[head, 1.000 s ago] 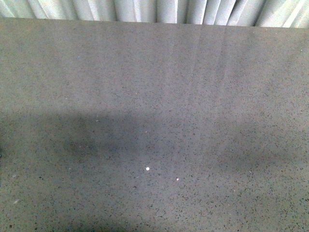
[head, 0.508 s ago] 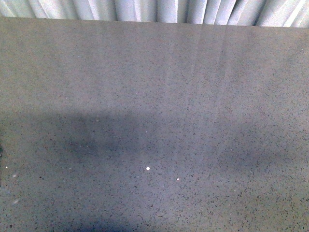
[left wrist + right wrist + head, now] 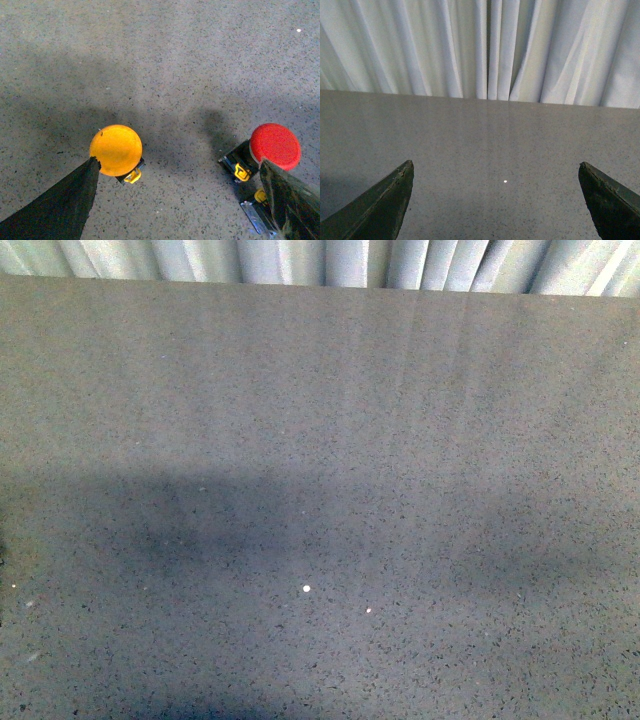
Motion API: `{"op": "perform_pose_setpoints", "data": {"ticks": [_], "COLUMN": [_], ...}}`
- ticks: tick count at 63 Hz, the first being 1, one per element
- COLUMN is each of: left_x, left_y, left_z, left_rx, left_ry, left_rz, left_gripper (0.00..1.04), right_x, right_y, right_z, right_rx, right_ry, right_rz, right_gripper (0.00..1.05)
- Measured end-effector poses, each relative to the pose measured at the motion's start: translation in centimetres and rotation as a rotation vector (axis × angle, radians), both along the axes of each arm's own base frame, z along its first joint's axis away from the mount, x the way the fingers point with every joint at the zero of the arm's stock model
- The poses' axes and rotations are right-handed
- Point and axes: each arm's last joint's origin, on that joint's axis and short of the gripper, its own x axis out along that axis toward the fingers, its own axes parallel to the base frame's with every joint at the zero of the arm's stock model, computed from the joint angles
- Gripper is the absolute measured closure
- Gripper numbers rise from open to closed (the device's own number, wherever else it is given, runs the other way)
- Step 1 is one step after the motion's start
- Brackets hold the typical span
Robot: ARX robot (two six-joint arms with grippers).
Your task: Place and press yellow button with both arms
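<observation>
Close beneath the left wrist, on a grey speckled tabletop (image 3: 165,60), the yellow button (image 3: 116,150) stands upright. Its round cap is just beside the tip of one finger (image 3: 55,210) of the left gripper (image 3: 177,161). A red button (image 3: 275,146) of the same build stands by the other finger, well apart from the yellow one. Whether either cap touches a finger cannot be told. The left gripper's jaws are spread wide and grip nothing. The yellow button shows only in this wrist view.

The right gripper (image 3: 495,167) hangs above the same stone-like surface, its jaws also spread wide with nothing between them.

Farther out, in the front view, a broad shadow band (image 3: 200,530) crosses the tabletop from 9 o'clock towards 3 o'clock. Two white specks (image 3: 306,588) lie near 6 o'clock of the picture's middle. Band and specks sit much where they sat a second ago.

At 12 o'clock, beyond the table's far edge, a pale pleated curtain (image 3: 320,260) closes off the room.
</observation>
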Motion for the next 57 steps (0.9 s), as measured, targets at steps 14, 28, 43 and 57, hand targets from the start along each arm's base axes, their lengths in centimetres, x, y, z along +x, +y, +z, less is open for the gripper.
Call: {"op": "perform_pose_setpoints", "data": {"ticks": [14,28,43,57], "left_x": [1.7,2.7,2.9,2.9], "left_y": [1.0,1.9,2.5,2.8], "left_z": [-0.5,-1.3,-1.7,-2.5], "left_rx": [0.009,0.009,0.003,-0.001], "left_ry": [0.012,0.037,0.05,0.073], "left_rz": [0.02,0.044,0.064,0.077], "left_gripper": [0.09,0.09,0.09,0.09], "right_x": [0.0,0.0,0.0,0.0], "right_y": [0.0,0.0,0.0,0.0], "right_z": [0.0,0.0,0.0,0.0], "right_rx": [0.0,0.0,0.0,0.0], "right_ry": [0.0,0.0,0.0,0.0], "right_rz": [0.0,0.0,0.0,0.0], "right_gripper": [0.09,0.09,0.09,0.09]}}
